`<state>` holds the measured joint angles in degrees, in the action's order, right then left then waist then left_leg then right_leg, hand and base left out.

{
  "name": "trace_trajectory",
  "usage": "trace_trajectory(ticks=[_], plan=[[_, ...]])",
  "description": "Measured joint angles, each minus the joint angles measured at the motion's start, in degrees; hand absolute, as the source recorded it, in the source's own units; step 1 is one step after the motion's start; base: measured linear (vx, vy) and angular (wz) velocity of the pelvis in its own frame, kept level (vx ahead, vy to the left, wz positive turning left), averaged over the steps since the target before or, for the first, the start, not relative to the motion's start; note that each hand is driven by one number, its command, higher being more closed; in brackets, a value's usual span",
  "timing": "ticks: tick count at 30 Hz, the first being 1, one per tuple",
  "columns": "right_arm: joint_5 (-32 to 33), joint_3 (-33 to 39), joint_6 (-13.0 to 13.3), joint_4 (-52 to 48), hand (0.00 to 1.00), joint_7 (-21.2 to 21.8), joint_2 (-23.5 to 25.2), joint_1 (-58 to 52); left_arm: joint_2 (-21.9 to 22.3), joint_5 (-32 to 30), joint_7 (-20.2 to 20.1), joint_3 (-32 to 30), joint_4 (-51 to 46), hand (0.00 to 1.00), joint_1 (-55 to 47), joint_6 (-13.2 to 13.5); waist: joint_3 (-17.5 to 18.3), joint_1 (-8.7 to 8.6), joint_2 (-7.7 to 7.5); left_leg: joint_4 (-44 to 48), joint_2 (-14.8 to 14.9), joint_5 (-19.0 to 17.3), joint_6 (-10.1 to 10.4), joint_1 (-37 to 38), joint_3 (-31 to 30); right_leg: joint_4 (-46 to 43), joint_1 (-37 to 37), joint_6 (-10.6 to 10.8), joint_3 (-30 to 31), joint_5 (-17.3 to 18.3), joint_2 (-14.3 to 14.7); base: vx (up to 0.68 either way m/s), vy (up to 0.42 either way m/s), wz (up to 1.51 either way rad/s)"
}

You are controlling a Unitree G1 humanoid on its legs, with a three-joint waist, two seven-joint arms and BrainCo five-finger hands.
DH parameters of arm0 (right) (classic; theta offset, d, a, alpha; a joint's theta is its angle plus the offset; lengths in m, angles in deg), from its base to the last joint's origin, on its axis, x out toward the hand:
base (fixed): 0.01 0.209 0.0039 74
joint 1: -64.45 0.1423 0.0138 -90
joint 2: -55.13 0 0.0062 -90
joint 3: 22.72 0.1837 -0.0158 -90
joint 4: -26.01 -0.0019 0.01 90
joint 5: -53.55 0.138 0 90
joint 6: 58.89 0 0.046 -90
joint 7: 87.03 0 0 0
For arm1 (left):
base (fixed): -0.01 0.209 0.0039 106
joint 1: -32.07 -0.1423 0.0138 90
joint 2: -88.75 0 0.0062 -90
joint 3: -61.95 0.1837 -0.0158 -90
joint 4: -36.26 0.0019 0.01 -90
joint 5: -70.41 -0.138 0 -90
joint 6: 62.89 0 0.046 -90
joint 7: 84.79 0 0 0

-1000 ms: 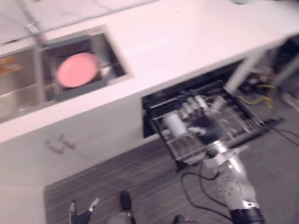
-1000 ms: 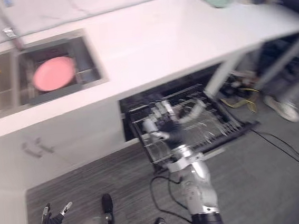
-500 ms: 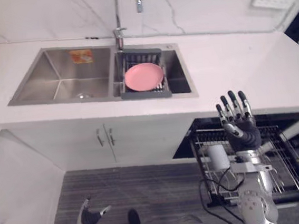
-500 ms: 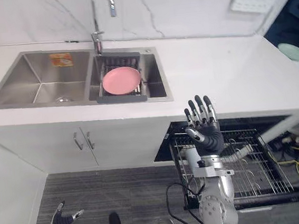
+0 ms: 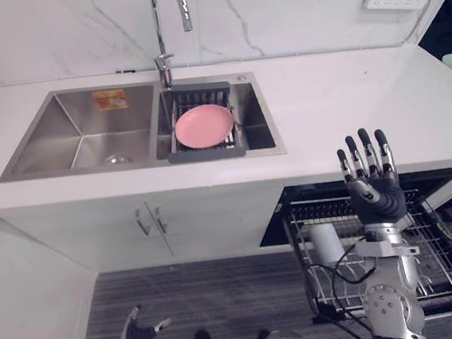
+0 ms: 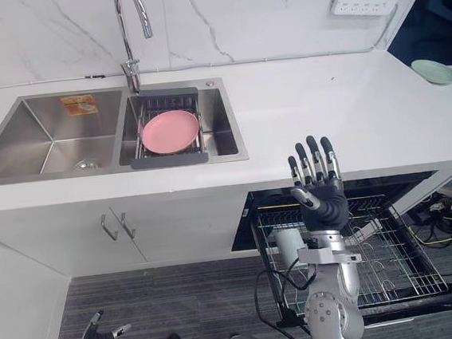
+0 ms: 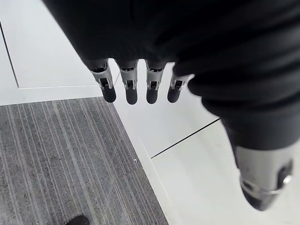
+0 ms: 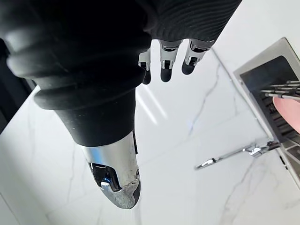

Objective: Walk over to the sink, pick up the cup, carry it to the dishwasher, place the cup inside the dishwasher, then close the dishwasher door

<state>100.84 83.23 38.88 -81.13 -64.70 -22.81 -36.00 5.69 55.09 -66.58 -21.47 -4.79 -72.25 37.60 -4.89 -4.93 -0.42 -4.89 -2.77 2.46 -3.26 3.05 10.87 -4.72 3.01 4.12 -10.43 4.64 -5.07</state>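
A white cup [image 5: 326,245] lies in the pulled-out wire rack [image 5: 443,265] of the open dishwasher under the counter. My right hand [image 5: 375,193] is raised above the rack, a little right of the cup, with straight spread fingers [image 8: 161,62] and nothing in it. My left hand [image 5: 138,336] hangs low near the floor, fingers [image 7: 129,86] relaxed and empty. The double steel sink [image 5: 71,144] sits in the white counter to the left, with a tall faucet [image 5: 165,23] behind it.
A pink plate [image 5: 204,125] rests in a dark drainer in the right sink basin. A pale green dish [image 6: 434,71] sits at the counter's far right. White cabinet doors [image 5: 147,225] stand under the sink. Grey striped floor [image 5: 222,298] lies in front.
The camera has swung back toward the sink. My right hand has risen above the cup, which stays in the rack, with fingers spread.
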Motion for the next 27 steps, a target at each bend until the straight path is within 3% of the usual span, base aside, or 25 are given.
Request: trace_trajectory(ticks=[3,5,7,9,10,13,14,15,17,19,21,24,26,27], plan=[[0.02,-0.25,0.05,1.32,0.0,-0.03,0.02,-0.04,0.14,0.52,0.08,-0.25,0.28,0.0,-0.08,0.45,-0.08,0.19,0.2,0.36,0.14,-0.71,0.63,0.1,0.55,-0.06,-0.1,-0.14,0.61,-0.01,0.1,0.0,-0.005,-0.08],[0.07,-0.76,0.22,1.4,0.0,0.13,0.02,-0.4,0.14,0.5,0.67,-0.78,0.19,0.0,-0.35,1.57,-0.34,0.8,0.03,4.67,0.76,-3.39,0.98,-1.88,1.92,-1.18,-0.72,-0.83,1.84,1.05,0.25,0.0,-0.014,-0.23],[0.09,-1.89,0.56,0.31,0.0,0.26,0.0,-1.78,1.14,-0.03,3.12,-2.41,-0.54,0.0,-0.42,2.42,-1.62,1.01,0.93,19.22,3.74,-10.93,3.83,-7.26,2.85,-1.73,0.43,-1.47,2.38,1.86,0.92,0.0,-0.027,-0.09],[0.08,-2.2,0.62,-0.45,0.0,0.53,-0.01,-2.88,1.52,-3.36,5.41,-2.6,-2.81,0.0,-0.49,2.62,-2.3,1.09,1.41,28.67,5.88,-12.28,4.86,-10.77,4.09,-2.09,1.56,-1.81,1.82,2.69,1.2,-0.01,-0.004,0.15],[0.09,-2.21,0.63,-0.45,0.0,0.69,-0.06,-2.86,1.56,-5.52,5.9,-2.62,-4.5,0.0,-0.5,2.61,-2.72,1.23,0.86,32.22,6.6,-12.77,6.12,-12.18,4.47,-1.97,2.21,-1.96,1.62,2.83,0.96,0.0,0.021,0.16],[0.27,-2.29,1.11,-0.45,0.0,0.88,-0.24,-1.61,1.43,-11.14,6.5,-1.72,-7.95,0.0,-0.79,2.43,-3.1,2.13,1.5,28.59,7.07,-13.65,6.73,-13.17,3.82,-2.0,3.47,-1.11,1.89,3.62,0.01,0.03,0.083,-0.03],[0.2,-2.89,1.76,-0.44,0.0,0.87,-0.61,-0.93,1.95,-13.21,6.53,-1.9,-8.55,0.0,-1.07,2.39,-3.33,2.42,1.8,23.46,6.17,-9.56,6.56,-13.17,0.52,-1.93,4.42,-0.25,3.02,4.28,-0.95,0.06,0.188,-0.23],[0.21,-3.81,2.5,-0.45,0.0,0.88,-1.04,-0.9,2.09,-14.16,6.62,-2.02,-8.75,0.0,-1.33,2.34,-3.3,2.83,1.75,22.15,4.9,-8.21,6.1,-12.4,-0.18,-1.62,4.83,-0.01,5.08,4.84,-1.59,0.1,0.219,-0.25],[0.19,-5.8,3.16,-0.88,0.0,0.88,-1.56,-0.55,2.87,-14.13,6.71,-1.89,-9.63,0.0,-1.46,2.37,-3.17,2.81,2.21,21.9,3.26,-10.19,5.25,-12.03,0.13,-1.65,4.99,-0.74,8.7,5.66,-1.74,0.16,0.185,-0.08],[0.07,-9.19,3.58,-2.18,0.0,0.83,-1.7,0.53,2.86,-14.15,8.11,-2.07,-11.0,0.0,-1.34,3.11,-4.24,3.34,1.5,24.72,2.36,-12.29,0.94,-11.93,2.0,-2.39,4.9,1.21,12.23,6.4,-2.72,0.22,0.212,-0.16],[-0.03,-10.91,3.59,-2.56,0.0,0.91,-1.52,2.11,2.74,-14.67,8.87,-2.0,-11.82,0.0,-1.43,3.22,-4.07,4.14,0.78,25.73,2.17,-13.73,-0.84,-11.32,3.89,-1.94,5.08,1.33,13.76,6.32,-3.06,0.17,0.132,-0.45],[-0.04,-10.23,3.59,-2.57,0.0,0.88,-1.08,3.57,2.8,-14.98,7.48,-1.01,-11.71,0.0,-0.53,3.08,-3.45,3.74,-0.45,25.19,1.05,-15.36,-2.08,-9.44,5.18,-2.64,5.76,1.61,14.75,6.05,-4.24,0.18,0.09,-0.31],[-0.46,-9.39,3.58,-2.59,0.0,0.74,-1.05,3.24,2.87,-15.19,6.66,0.53,-10.83,0.0,-0.01,3.04,-2.88,3.2,-1.17,22.45,0.31,-15.7,-1.72,-7.25,5.27,-7.64,3.84,2.24,14.52,6.2,-4.37,0.19,0.083,-0.1],[-0.48,-8.62,3.57,-2.59,0.0,0.66,-0.92,3.17,3.21,-15.18,6.0,1.42,-9.73,0.0,0.64,3.02,-2.63,2.92,-1.4,20.46,0.07,-15.7,-1.71,-5.76,5.37,-16.0,0.3,5.07,14.39,6.96,-4.27,0.14,0.057,-0.08]])
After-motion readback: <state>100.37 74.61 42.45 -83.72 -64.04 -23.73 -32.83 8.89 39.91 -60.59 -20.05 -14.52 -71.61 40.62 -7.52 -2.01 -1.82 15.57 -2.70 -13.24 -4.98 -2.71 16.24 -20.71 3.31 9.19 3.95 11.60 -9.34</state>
